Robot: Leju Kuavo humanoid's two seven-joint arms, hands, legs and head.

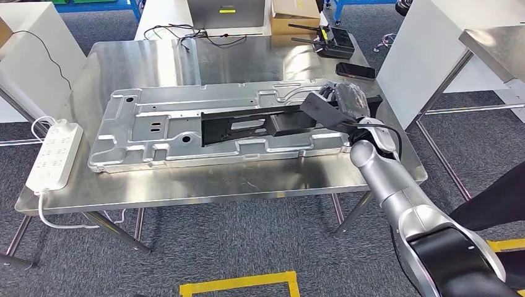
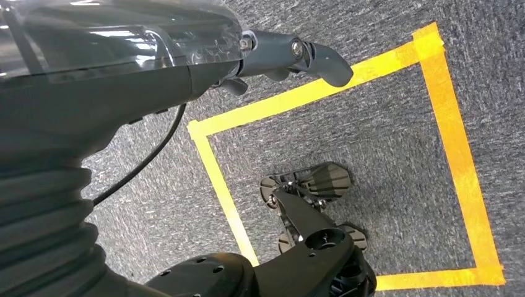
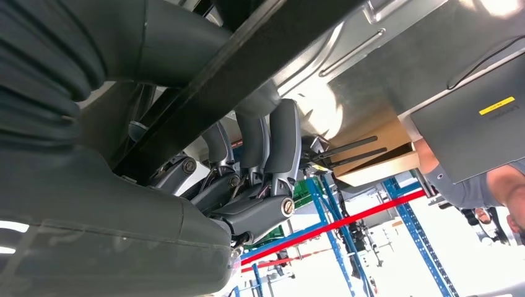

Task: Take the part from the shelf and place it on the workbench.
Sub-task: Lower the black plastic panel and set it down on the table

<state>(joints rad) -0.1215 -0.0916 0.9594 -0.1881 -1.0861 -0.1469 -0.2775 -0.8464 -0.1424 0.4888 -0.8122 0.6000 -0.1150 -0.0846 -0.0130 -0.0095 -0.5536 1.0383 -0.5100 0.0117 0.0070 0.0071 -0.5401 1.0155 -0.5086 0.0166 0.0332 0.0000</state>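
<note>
Steel tabletop carries a large stamped metal panel, and the black part lies along it. Reaching in from the near right corner, the right hand grips the part's end, fingers curled around the bar. Hanging over taped carpet, the left hand holds nothing, fingers apparently loose.

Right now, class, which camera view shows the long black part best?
The head view: the black part lies full-length over the silver panel, gripped by the right hand. The right wrist view gives a close slice; the left wrist view faces carpet.
</note>
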